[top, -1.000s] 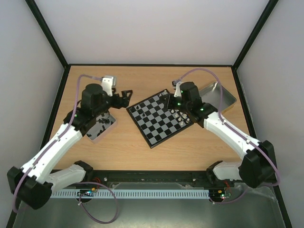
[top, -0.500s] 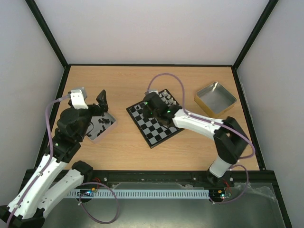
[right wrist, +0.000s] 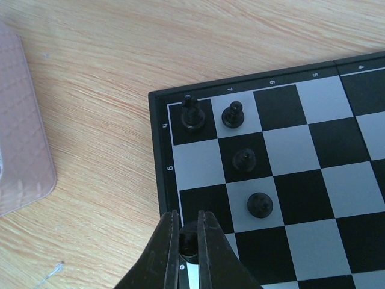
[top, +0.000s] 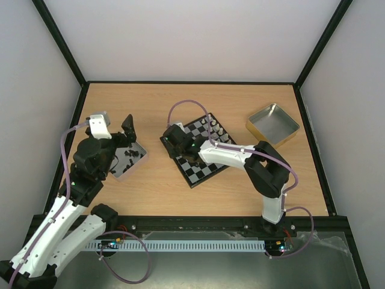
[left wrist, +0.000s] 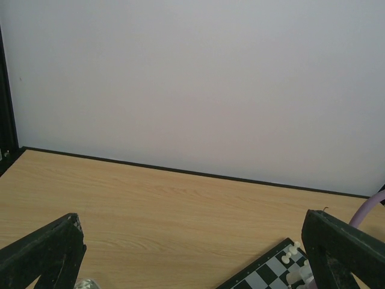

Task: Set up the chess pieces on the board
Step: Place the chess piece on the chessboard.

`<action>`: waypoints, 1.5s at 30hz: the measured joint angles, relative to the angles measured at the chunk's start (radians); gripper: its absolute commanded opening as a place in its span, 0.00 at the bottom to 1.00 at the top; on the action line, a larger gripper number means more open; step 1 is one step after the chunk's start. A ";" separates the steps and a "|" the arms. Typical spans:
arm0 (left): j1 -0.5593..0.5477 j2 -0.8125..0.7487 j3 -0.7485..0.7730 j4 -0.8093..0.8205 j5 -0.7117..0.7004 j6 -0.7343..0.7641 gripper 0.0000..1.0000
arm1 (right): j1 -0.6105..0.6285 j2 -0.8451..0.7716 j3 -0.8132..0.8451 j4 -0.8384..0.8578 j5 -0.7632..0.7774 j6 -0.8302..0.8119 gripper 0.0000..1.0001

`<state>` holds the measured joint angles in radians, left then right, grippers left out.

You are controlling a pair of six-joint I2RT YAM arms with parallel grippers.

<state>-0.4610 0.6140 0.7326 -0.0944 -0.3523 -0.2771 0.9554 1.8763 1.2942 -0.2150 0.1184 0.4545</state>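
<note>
The right gripper (right wrist: pixel 188 224) is clamped on a black piece (right wrist: pixel 189 244), low over the board (right wrist: pixel 301 150) at its left edge, close to four black pieces (right wrist: pixel 243 158) standing near that corner. It looks about to seat this one on the next square along that edge, which would explain why the fingers point down at the board and pinch the piece near its top. To get there the right arm (top: pixel 240 153) reaches from its base across the whole board, elbow bent over the desk (top: pixel 240 102) towards its near right. White pieces (top: pixel 212 123) stand at the board's far corner. The left gripper (left wrist: pixel 191 220) is spread wide and holds nothing. It hangs above the tin (top: pixel 127 173) by the desk's left edge, tipped up to face the far wall, probably parked clear of the board so the arms do not clash. Spare pieces (top: pixel 127 155) lie in that tin
</note>
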 measured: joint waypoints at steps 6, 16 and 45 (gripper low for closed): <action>0.014 0.004 0.000 0.000 0.004 0.000 1.00 | 0.000 0.050 0.014 -0.007 -0.001 -0.004 0.02; 0.026 0.018 0.000 0.001 0.020 -0.001 1.00 | 0.000 0.109 0.061 -0.029 0.007 -0.006 0.02; 0.034 0.038 0.000 0.007 0.052 -0.005 1.00 | 0.000 0.115 0.118 -0.094 0.043 0.035 0.41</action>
<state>-0.4267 0.6521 0.7326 -0.0875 -0.3004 -0.2817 0.9550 1.9911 1.4124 -0.3092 0.1619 0.4896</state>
